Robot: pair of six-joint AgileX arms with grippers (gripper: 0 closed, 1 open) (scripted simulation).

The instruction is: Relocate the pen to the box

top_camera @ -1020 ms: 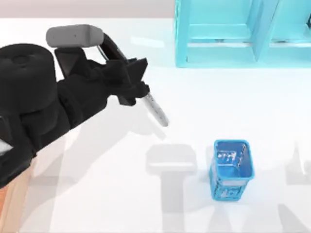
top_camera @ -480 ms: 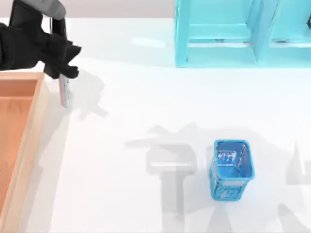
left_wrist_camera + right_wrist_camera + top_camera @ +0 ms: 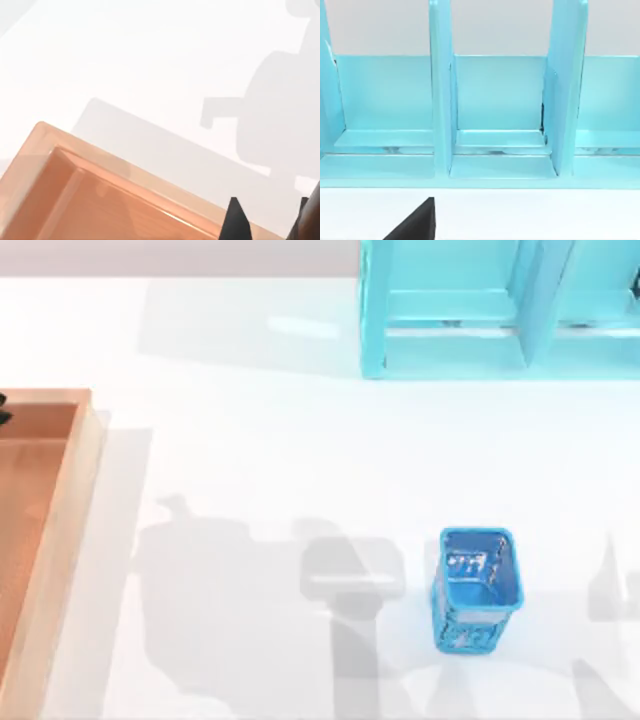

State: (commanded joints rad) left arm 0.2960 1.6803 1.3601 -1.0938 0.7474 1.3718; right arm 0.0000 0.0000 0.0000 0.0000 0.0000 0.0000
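The pen is in my left gripper, its dark end showing at the lower right edge of the left wrist view. The box (image 3: 62, 530), a shallow wooden tray with a tan rim and orange-brown inside, lies at the table's left edge. Its corner also shows in the left wrist view (image 3: 47, 135). My left gripper (image 3: 267, 222) hangs above the box's rim, seen as dark parts at the edge of the left wrist view. A small black bit of the left arm (image 3: 3, 410) sits at the far left of the top view, over the box. My right gripper (image 3: 415, 225) is parked facing the cyan shelf unit (image 3: 495, 115).
A small blue mesh basket (image 3: 476, 588) stands on the white table right of centre, towards the front. The big cyan shelf unit (image 3: 500, 310) fills the back right. Arm shadows fall across the table's middle and front.
My left arm, holding the pen, swung left across the table and passed out of the top view beyond the left edge. The box has come into fuller view.
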